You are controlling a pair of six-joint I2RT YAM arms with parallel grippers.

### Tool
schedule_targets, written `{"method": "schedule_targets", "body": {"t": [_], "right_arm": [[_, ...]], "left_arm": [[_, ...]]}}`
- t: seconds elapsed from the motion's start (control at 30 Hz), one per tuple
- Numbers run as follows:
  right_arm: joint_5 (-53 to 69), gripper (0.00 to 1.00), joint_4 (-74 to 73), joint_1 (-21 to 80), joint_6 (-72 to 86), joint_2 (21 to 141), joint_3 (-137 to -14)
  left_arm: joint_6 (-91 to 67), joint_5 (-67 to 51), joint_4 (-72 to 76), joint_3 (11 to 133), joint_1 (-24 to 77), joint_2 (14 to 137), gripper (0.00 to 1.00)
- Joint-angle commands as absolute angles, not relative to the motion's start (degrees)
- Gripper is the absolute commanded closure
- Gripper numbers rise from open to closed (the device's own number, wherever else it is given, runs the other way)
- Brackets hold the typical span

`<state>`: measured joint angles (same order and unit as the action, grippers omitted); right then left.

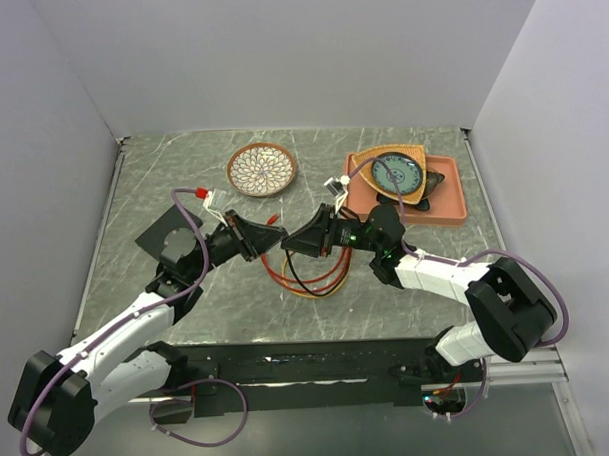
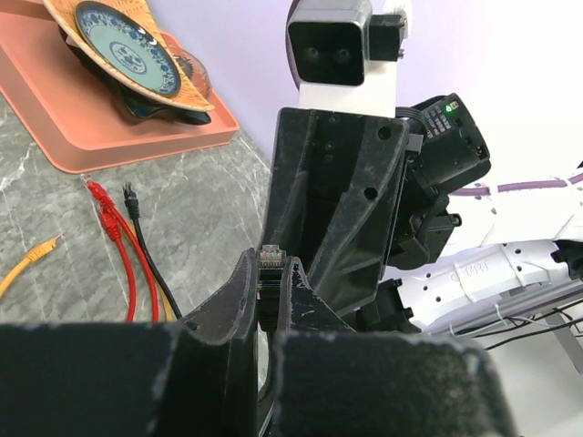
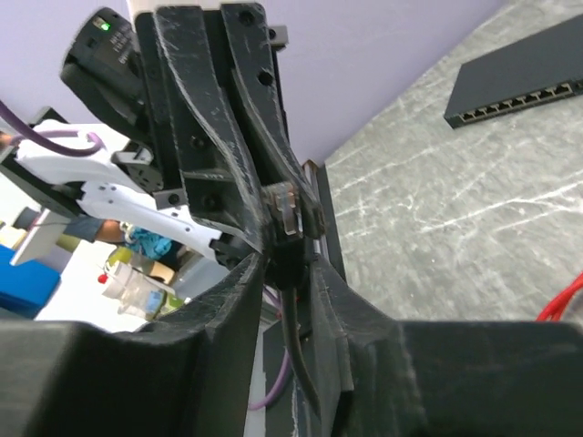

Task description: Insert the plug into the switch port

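The plug, a clear-tipped connector on a black cable, sits pinched between my left gripper's fingertips. In the right wrist view the same plug and its black boot sit between my right gripper's fingertips, with the cable running down between them. Both grippers meet tip to tip above mid-table, the left and the right. The switch, a flat black box with sockets along its near edge, lies on the table beyond. In the top view the switch is partly under my left arm.
Red, orange and black cables loop on the table below the grippers, and loose ends show in the left wrist view. A pink tray with stacked plates stands back right. A patterned bowl stands at back centre.
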<state>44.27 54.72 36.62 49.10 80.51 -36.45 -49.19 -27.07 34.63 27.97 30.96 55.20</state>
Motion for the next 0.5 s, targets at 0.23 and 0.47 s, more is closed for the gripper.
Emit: {"method": "schedule_targets", "body": {"t": [0.23, 0.47], "right_arm": [[44.91, 1.0, 55.56, 36.74, 46.94, 79.19, -39.38], [41.4, 1.0, 37.82, 37.09, 34.82, 73.57, -40.16]], "left_arm": [[-48.43, -25.14, 36.56, 28.48, 31.29, 53.09, 0.95], [-47.11, -21.28, 33.23, 28.83, 31.29, 50.98, 0.42]]}}
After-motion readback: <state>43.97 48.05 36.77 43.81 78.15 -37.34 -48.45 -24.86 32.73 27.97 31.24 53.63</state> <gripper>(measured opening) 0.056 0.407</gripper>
